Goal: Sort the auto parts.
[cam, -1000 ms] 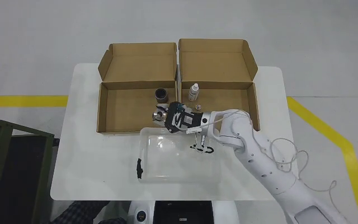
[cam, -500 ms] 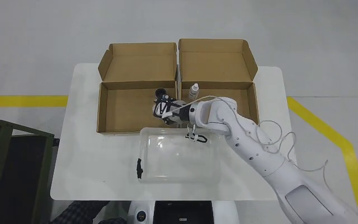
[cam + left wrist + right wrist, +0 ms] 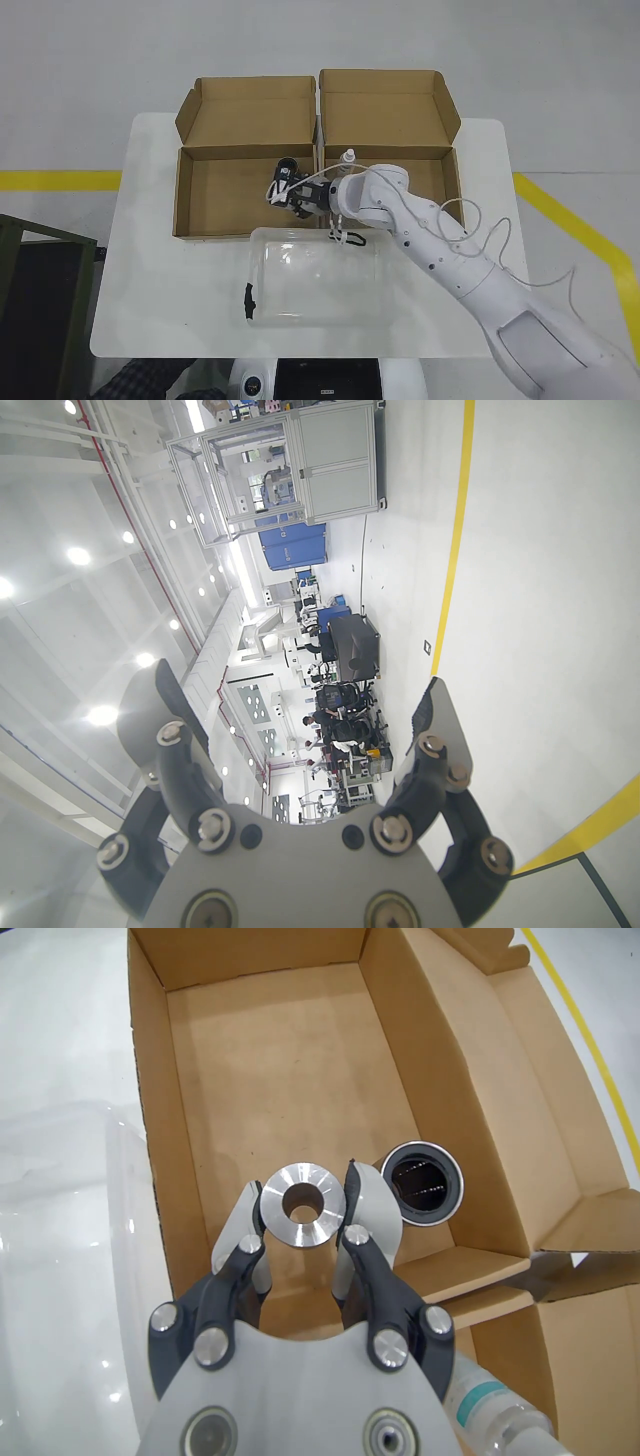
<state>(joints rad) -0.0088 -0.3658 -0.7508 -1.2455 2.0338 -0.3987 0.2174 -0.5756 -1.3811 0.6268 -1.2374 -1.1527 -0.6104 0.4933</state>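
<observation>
My right gripper point(image 3: 303, 1200) is shut on a shiny metal ring point(image 3: 303, 1213) with a centre hole, held over the floor of the left cardboard box point(image 3: 260, 1063). In the top view the same gripper point(image 3: 282, 192) hangs over that box's point(image 3: 220, 195) right end. A dark cylindrical bearing sleeve point(image 3: 422, 1190) stands in the box just beside the gripper, also seen from above point(image 3: 288, 165). A small white bottle point(image 3: 346, 160) stands in the right box point(image 3: 430, 180). My left gripper point(image 3: 295, 705) is open and points away at the hall.
A clear plastic bin point(image 3: 310, 275) lies on the white table point(image 3: 160, 280) in front of the boxes, with a black clip-like part point(image 3: 249, 300) at its left edge. Both box lids point(image 3: 250, 105) stand open at the back.
The right gripper has carried the metal ring from above the bin's far edge leftwards and back, into the left box beside the bearing sleeve.
</observation>
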